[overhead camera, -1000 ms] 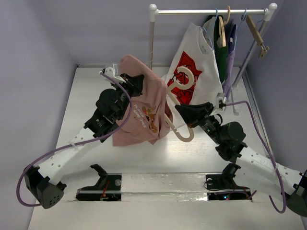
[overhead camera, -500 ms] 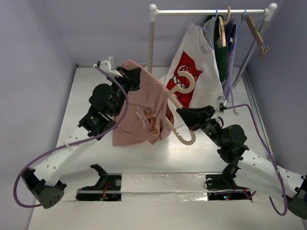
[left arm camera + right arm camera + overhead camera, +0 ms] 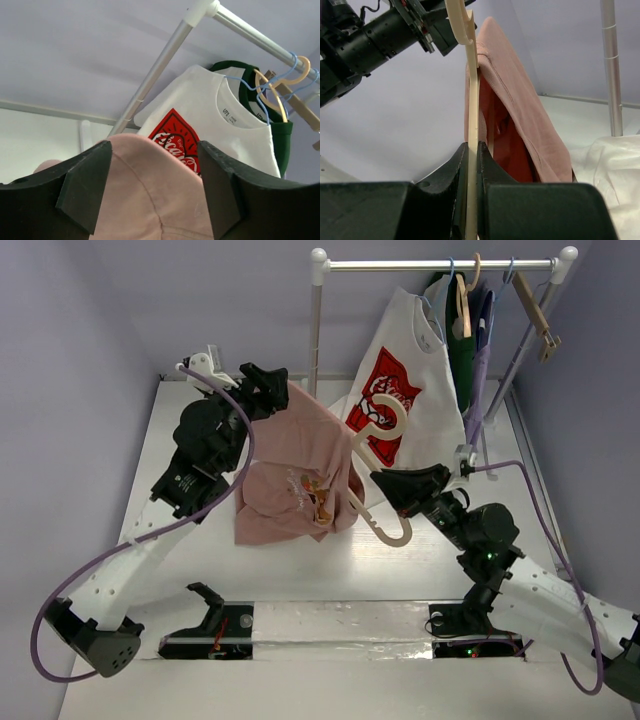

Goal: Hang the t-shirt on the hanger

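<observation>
The left pincer (image 3: 152, 160) stands wide, with the t-shirt (image 3: 145, 200) bulging between its fingers, perhaps touching them. The right pincer (image 3: 472, 150) pinches the hanger (image 3: 471, 90), which rises above it carrying the t-shirt.

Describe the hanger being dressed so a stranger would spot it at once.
In front of the clothes rail, the right gripper pinches the hanger, pink t-shirt draped over it. It is thick, smooth, cream, with a fat matching hook, unlike the thin blue hangers on the rail.

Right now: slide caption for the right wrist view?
Right gripper shut on cream curved hanger, dusty-pink t-shirt draped against it.
</observation>
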You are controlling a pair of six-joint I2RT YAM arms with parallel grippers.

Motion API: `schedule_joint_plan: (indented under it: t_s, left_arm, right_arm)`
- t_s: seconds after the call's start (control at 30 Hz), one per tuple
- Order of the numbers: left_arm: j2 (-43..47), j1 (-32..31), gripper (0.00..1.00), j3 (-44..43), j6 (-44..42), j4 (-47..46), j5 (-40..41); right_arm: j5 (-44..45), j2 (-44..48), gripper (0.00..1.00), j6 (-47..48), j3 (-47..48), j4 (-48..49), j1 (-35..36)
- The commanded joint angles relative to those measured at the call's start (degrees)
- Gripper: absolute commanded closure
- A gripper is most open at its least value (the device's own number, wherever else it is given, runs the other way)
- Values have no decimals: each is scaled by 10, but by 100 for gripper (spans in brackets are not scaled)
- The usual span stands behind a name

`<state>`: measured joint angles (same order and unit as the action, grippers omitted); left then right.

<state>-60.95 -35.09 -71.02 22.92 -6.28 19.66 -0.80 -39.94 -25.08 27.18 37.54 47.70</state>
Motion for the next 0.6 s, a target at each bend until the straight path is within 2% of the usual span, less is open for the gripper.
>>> schedule_joint_plan:
  t_s: [0.0,0.07,0.1,0.23,0.4,0.57]
  left_arm:
    - [14,13,31,30,25,-21,-6]
    - [28,30,31,51,39,-36,-16]
    - [32,42,35,69,43,-47,-22]
    - [66,49,39,120,61,-68,-34]
    - [97,49,35,171,67,-95,-51]
    - [73,49,34,164,47,-100,-78]
  right_arm:
    - [4,17,100,9,15,46,2]
    - [4,21,100,10,15,39,2]
    - [4,24,100,12,16,34,2]
    - [26,36,100,16,17,20,2]
    - [36,43,100,23,24,3,2]
    - [23,45,100,15,25,3,2]
